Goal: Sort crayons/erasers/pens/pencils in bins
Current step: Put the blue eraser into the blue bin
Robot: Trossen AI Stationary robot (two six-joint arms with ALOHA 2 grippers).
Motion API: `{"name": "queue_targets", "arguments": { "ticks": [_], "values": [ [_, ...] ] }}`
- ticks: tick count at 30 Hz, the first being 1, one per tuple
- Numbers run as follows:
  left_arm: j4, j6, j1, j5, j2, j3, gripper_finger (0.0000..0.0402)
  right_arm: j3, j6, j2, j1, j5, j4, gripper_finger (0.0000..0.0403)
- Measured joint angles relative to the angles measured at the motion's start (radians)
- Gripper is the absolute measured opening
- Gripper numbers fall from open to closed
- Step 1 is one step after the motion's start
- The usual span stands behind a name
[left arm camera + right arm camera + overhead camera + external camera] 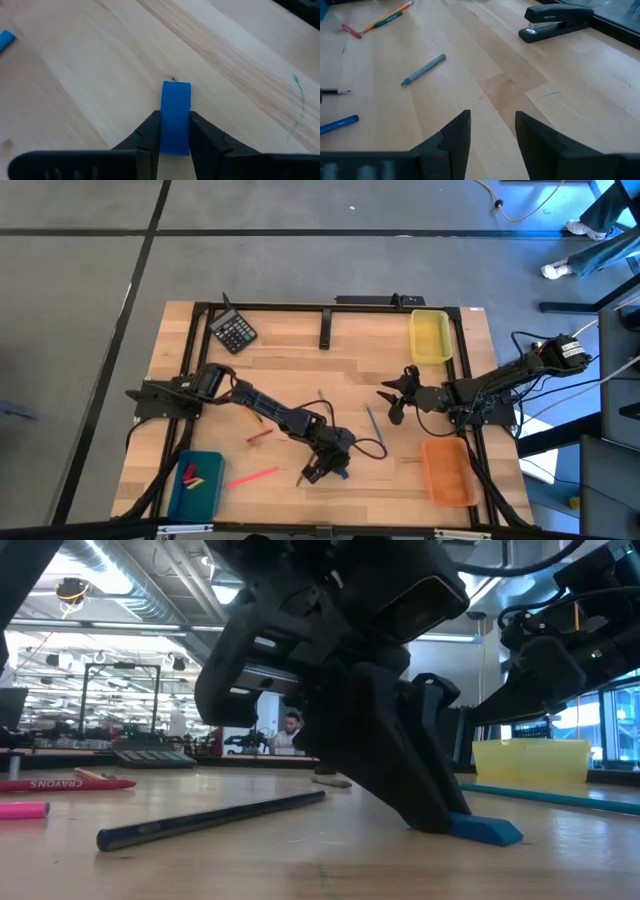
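Observation:
A blue eraser [176, 107] lies flat on the wooden table near its front middle, and my left gripper [175, 125] is shut on it from above. The same blue eraser [487, 830] shows under the dark fingers in the low view. My right gripper [393, 395] hangs open over the table's right middle, nothing between its fingers [492, 120]. A pink crayon [252, 477] and a red crayon [260, 436] lie left of the left gripper. The teal bin [195, 483] at the front left holds red and yellow pieces. The yellow bin [430, 337] and the orange bin [447, 470] stand on the right. My left gripper pinches the blue eraser's two long sides [175, 142] between its two fingers, at the end nearer the wrist. The fingers [420, 805] slant down from above and lie along the eraser. The eraser lies flat on the table, its free end [497, 832] sticking out past the fingertips.
A dark pencil [210, 818] lies just beside the left gripper, and a blue pen [372, 425] between the two grippers. A grey stick [424, 69] and an orange pencil [387, 17] lie mid-table. A calculator [235, 332] and a black stapler [555, 20] sit at the back.

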Motion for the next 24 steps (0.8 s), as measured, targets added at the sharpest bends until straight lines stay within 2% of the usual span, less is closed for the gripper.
{"name": "queue_targets", "arguments": {
  "ticks": [2,6,13,17,21,24],
  "values": [
    [-0.012,-0.003,-0.005,-0.011,-0.003,0.013,0.0075,0.0,-0.002,0.0,0.0,0.0,0.0,0.0157],
    [-0.033,0.0,-0.007,-0.113,-0.019,0.023,0.0074,0.0,-0.002,0.0,0.0,-0.003,0.0,0.0157],
    [-0.246,-0.018,-0.008,-0.345,-0.052,0.082,0.0071,0.0,0.002,0.007,0.0,-0.003,-0.004,0.0157],
    [-0.334,-0.099,-0.014,-0.458,-0.055,0.126,0.0072,0.0,0.001,0.007,0.0,-0.003,0.001,0.0157],
    [-0.401,-0.213,-0.014,-0.488,-0.058,0.168,0.0073,0.0,0.007,0.006,0.0,-0.003,0.0,0.0157],
    [-0.522,-0.288,-0.015,-0.491,-0.056,0.21,0.0073,0.0,0.023,0.007,0.0,-0.003,0.0,0.0157]
  ]
}}
